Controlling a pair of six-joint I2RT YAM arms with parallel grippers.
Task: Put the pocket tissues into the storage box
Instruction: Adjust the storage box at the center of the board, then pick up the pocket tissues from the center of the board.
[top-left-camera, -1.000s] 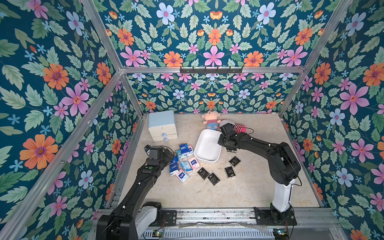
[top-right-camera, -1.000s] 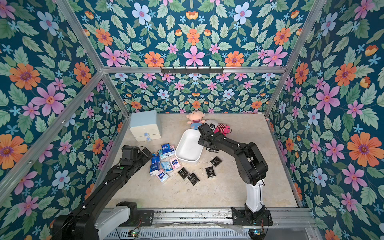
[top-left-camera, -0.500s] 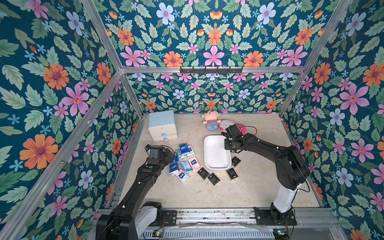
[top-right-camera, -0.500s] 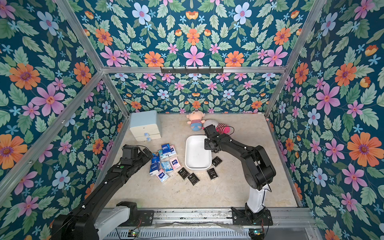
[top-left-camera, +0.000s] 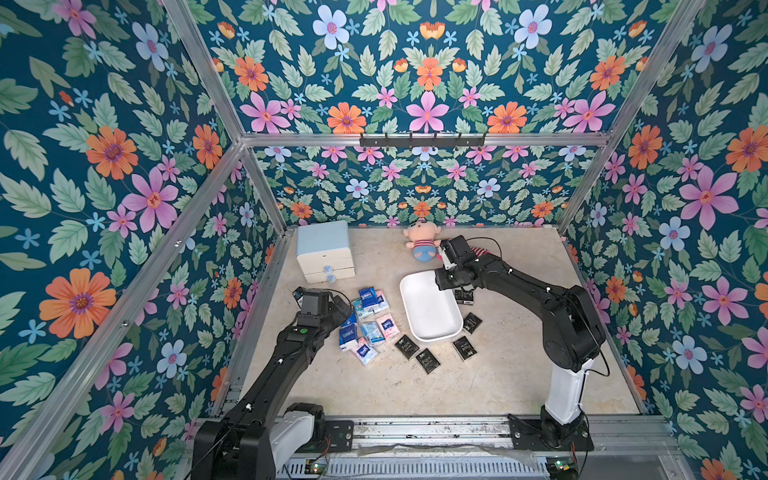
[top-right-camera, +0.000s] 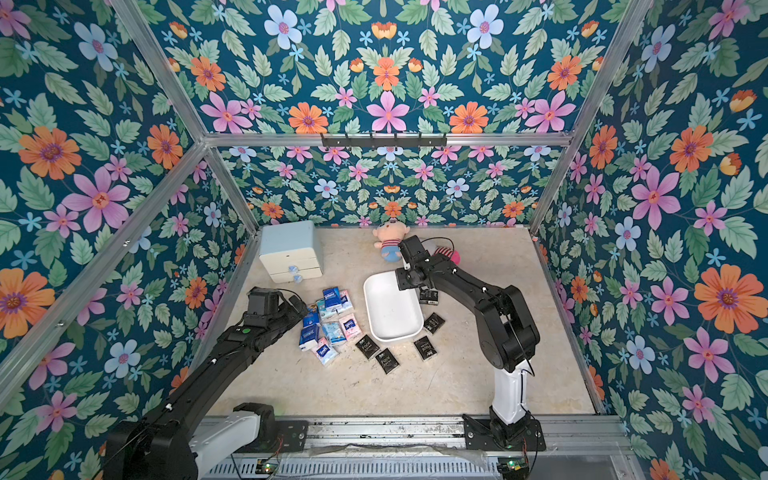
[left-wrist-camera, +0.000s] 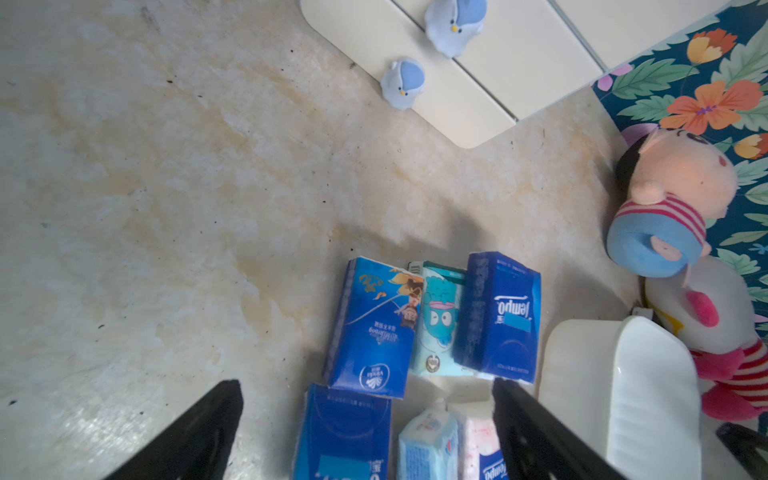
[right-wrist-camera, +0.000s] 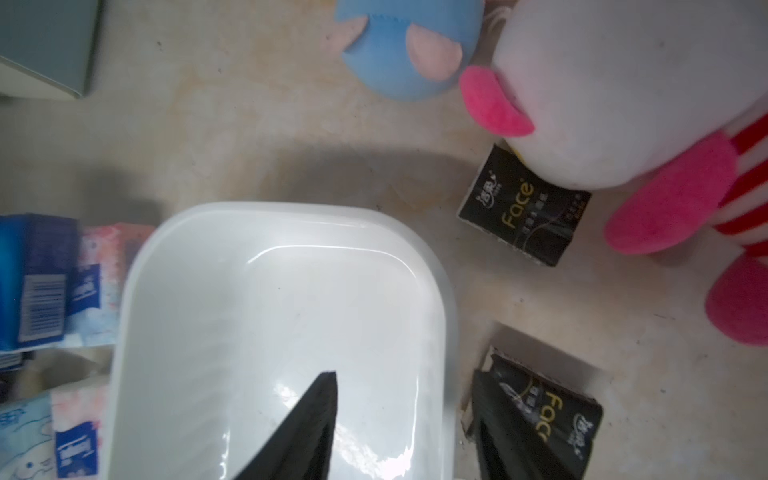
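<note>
Meanwhile, left gripper gapes over pocket tissues; right gripper, released, straddles the storage box rim, packets flanking outside.

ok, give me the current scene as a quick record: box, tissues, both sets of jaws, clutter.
storage box: upright, mid-scene, nothing inside
coloured pocket tissues: clustered outside the box, on the robot's left of it
black pocket tissues: five visible, loose along the box's near and right sides
left gripper: jaws open, above the coloured packets, holding nothing
right gripper: jaws open astride the box's wall, one inside, one outside
clutter: two-drawer cabinet and plush dolls at the back
packets in box: none
</note>
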